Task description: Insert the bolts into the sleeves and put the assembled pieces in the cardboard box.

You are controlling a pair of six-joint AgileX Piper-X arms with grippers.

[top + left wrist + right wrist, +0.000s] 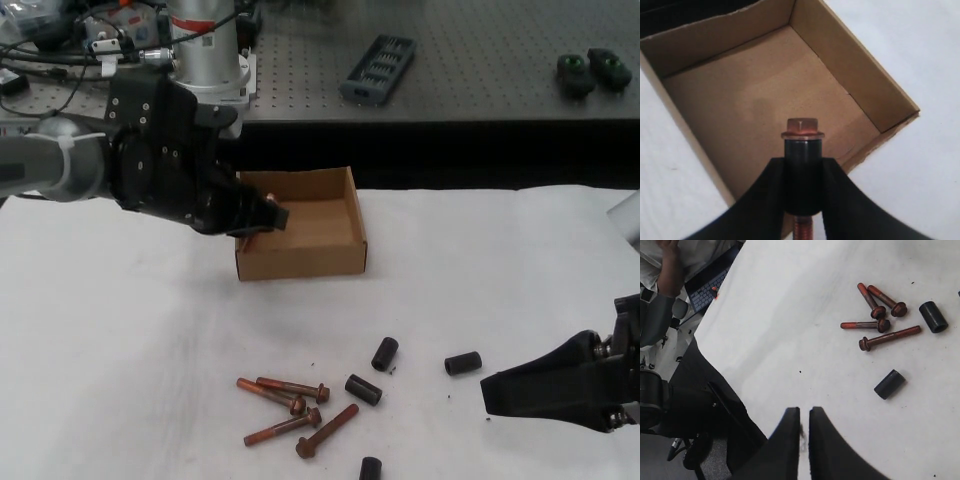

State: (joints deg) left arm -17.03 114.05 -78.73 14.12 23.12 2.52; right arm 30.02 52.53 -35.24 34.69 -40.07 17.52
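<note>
Left claw (803,167) is clenched on a short black round sleeve (803,185), with one finger on each side of it. A copper-coloured metal bolt (802,128) goes right through the sleeve. Its six-sided head sits on top of the sleeve and its threaded end pokes out below. The claw holds this piece over the open brown cardboard box (855,75), above the bare floor of the box near one wall. I cannot tell if the piece touches the floor.

From the high view, the left claw (265,215) hangs over the left side of the box (300,257). The box sits on a white sheet (120,380) near the back of the bench.

The right claw (804,416) is raised high above the front right of the sheet. Its two black fingers are pressed almost together and hold nothing. In the high view it (487,390) points left, toward the loose parts.

Four more copper-coloured bolts (283,428) lie in a small heap on the sheet in front of the box. Some of them cross or touch. Four loose black sleeves lie near them. One (385,353) and another (363,389) are just right of the heap. A third (463,363) lies close to the right claw. The fourth (371,467) is at the front edge.
</note>
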